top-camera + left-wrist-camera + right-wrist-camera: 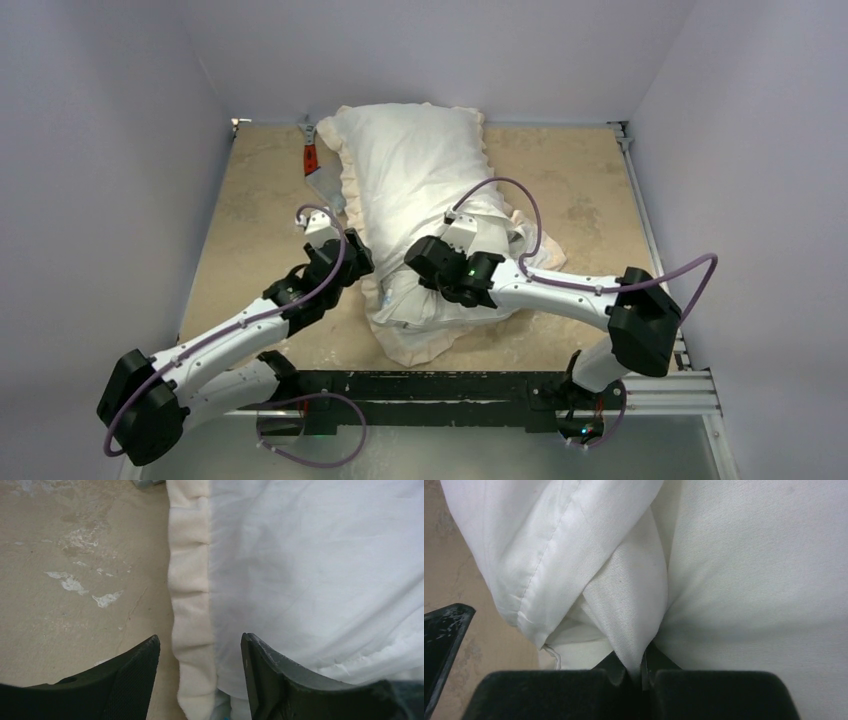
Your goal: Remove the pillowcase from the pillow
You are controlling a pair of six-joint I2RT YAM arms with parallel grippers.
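1 pillowcase (629, 610) fold in right gripper (642, 669)

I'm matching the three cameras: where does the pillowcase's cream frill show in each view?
Top external: frill down the pillowcase's left edge.
Left wrist: vertical strip mid-frame, inside the open left gripper.
Right wrist: no frill discernible; right gripper shut on white fabric.
Shared landmark: the tan table.
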